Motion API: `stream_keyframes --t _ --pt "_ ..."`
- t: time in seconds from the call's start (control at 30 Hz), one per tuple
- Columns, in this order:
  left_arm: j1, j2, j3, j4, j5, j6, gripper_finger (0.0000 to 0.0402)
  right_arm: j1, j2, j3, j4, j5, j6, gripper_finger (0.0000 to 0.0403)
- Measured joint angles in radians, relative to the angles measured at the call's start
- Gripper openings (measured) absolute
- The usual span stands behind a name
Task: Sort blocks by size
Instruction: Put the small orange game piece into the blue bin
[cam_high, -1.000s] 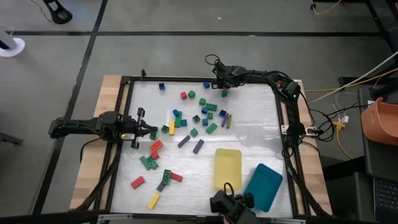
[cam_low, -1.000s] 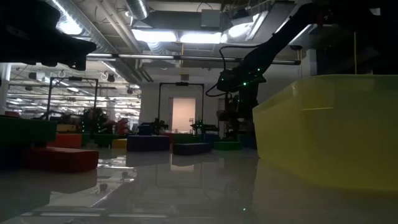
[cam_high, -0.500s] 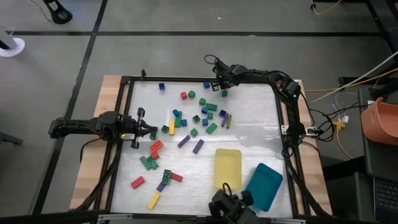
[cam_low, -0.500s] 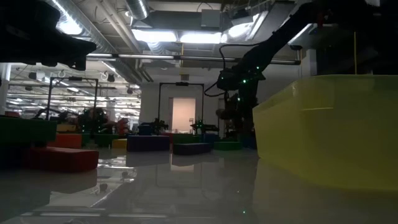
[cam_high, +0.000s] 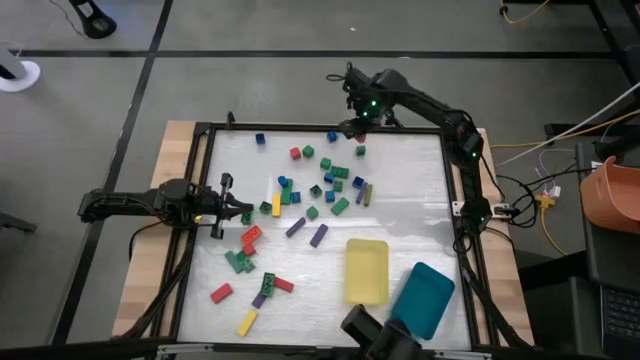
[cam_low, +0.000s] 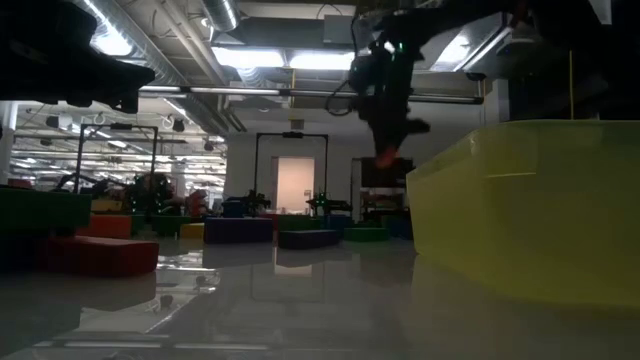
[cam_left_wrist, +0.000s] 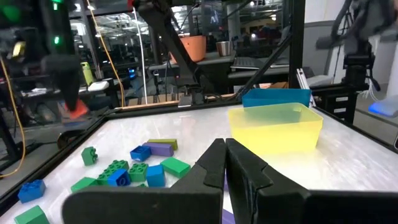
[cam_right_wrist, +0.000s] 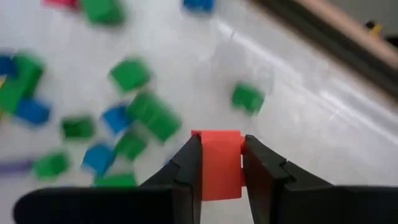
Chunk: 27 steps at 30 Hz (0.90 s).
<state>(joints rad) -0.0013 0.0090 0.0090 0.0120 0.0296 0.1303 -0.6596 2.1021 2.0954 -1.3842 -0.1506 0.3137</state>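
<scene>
A small red plastic toy brick (cam_right_wrist: 216, 163) is clamped between the two dark fingers of the right pincer (cam_right_wrist: 217, 163), which hangs raised in the air above the far edge of the surface (cam_high: 400, 215), near the far right corner; from table height the brick shows as a small red spot (cam_low: 385, 156) under the pincer (cam_low: 388, 150), beside the yellow tray. The remaining small plastic toy bricks (cam_high: 320, 190), in red, green, blue, yellow and purple, lie scattered on the white surface: a dense cluster sits around the middle and toward the far edge, and a looser group lies toward the near left corner, with a yellow long brick (cam_high: 247, 322) closest to the near edge. A yellow rectangular plastic tray (cam_high: 366, 270) rests toward the near right part of the surface, and a teal rectangular plastic tray (cam_high: 424, 298) lies tilted just beside it, nearer the near right corner. The left pincer (cam_high: 222, 206) waits at the left edge of the surface, its fingers (cam_left_wrist: 211, 163) pressed together on nothing, with several green and red bricks close by.
</scene>
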Motion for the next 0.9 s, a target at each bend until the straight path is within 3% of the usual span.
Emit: stream_keyframes --t 0.17,0.23,0.4,0.5,0.67,0.9 --pt "0.000 0.000 0.000 0.000 0.000 0.000 0.0000 0.051 -0.001 0.103 -0.197 -0.026 -0.006 0.0086" --pt "0.000 0.000 0.000 0.000 0.000 0.000 0.0000 0.084 -0.010 0.104 -0.182 -0.035 -0.006 0.0086" --pt "0.000 0.000 0.000 0.000 0.000 -0.024 0.0000 0.189 -0.026 0.103 -0.187 -0.208 -0.021 0.0086" --pt "0.000 0.000 0.000 0.000 0.001 -0.059 0.0000 0.276 -0.033 0.103 -0.187 -0.235 -0.064 0.0086" --pt "0.000 0.000 0.000 0.000 0.001 -0.099 0.0000 0.428 -0.067 0.103 -0.187 -0.211 -0.141 0.0086" --pt "0.000 0.000 0.000 0.000 0.001 -0.134 0.0000 0.606 -0.200 0.045 -0.185 -0.018 -0.096 0.0086"
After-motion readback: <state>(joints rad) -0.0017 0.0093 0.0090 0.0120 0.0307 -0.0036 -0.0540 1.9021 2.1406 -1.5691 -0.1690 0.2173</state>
